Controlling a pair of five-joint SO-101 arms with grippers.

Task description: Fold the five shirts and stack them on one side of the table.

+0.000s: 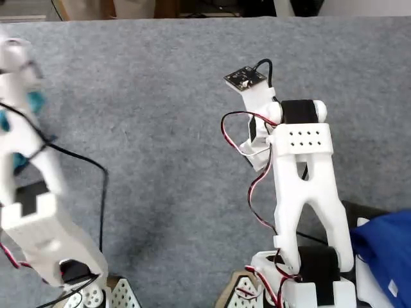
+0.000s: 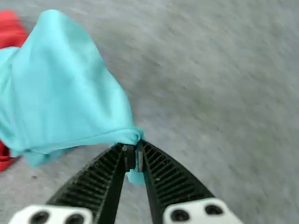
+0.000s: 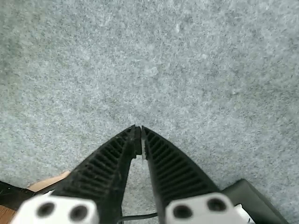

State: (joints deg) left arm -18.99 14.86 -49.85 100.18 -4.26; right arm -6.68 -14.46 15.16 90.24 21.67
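Shirts lie unfolded at both sides of the counter [image 1: 160, 96], and one is in hand. The turquoise shirt [image 2: 65, 93] is pinched at a hem or corner by the left end effector [image 2: 133, 156], whose jaws are clamped tight on a small tuck of cloth. From that pinch the fabric fans out in a loose bunch. It is a grip on the edge rather than the middle, which I judge is meant to let the shirt be drawn out flat on open counter. A red shirt [image 2: 11, 28] peeks out from behind it in two places (how much is covered I cannot tell). In the high view the left arm [image 1: 32, 212] stands at 9 o'clock with flecks of turquoise beside it.

The right end effector [image 3: 138, 140] is closed on nothing, tips together above bare grey counter. The right arm [image 1: 305, 179] extends from 5 o'clock toward the centre, probably waiting there for its share of the fold. A blue shirt [image 1: 385, 250] is heaped at 4 o'clock, just beside that arm's base — well apart from the other two.

By my reading the task is at an early step, since every shirt in sight is crumpled. The next move calls for spreading the turquoise shirt without dragging the red one along.
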